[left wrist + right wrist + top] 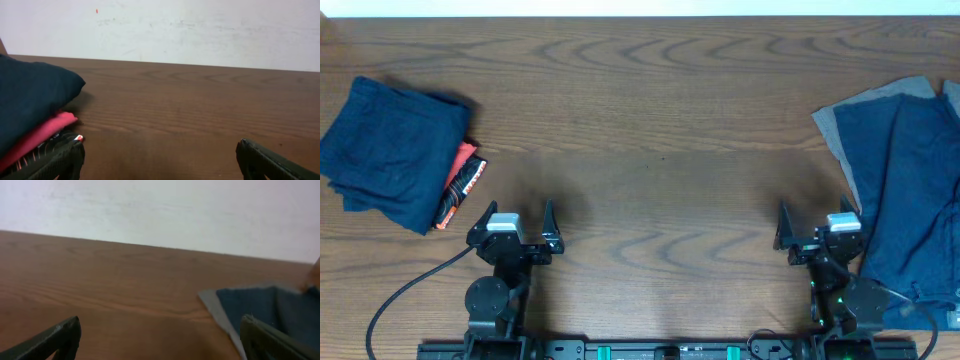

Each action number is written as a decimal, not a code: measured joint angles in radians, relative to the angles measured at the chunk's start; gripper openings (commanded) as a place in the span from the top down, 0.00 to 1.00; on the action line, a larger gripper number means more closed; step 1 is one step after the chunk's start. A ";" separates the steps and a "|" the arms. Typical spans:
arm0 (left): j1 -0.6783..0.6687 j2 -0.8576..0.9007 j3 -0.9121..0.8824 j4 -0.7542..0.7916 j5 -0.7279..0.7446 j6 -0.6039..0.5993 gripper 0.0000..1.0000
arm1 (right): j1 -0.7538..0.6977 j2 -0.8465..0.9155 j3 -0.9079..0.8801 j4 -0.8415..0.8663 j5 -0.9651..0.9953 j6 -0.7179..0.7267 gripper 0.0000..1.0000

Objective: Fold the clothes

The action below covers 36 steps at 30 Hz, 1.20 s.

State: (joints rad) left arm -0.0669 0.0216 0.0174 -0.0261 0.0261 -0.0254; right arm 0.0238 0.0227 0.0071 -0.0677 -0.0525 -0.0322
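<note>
Clothes (pixel 910 190) lie soft, rumpled on grained wooden table (pixel 650 120); left claw (pixel 517 216) and right claw (pixel 819 220) gape empty

Readable text: none in any view | Closest thing: small white marks on the red and black fabric item (pixel 460 183) under the folded dark navy-blue cloth garment (pixel 390 150), left end of the brown wooden desk (pixel 650 120) | Legibility: too small and blurred to make out
</note>
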 measured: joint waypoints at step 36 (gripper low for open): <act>0.000 0.670 0.460 -0.671 0.190 -0.263 0.02 | -0.077 0.998 0.435 -0.701 0.396 0.359 0.08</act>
State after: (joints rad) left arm -0.0669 0.6918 0.4778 -0.6971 0.2161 -0.2886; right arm -0.0528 1.0206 0.4419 -0.7685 0.3439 0.3264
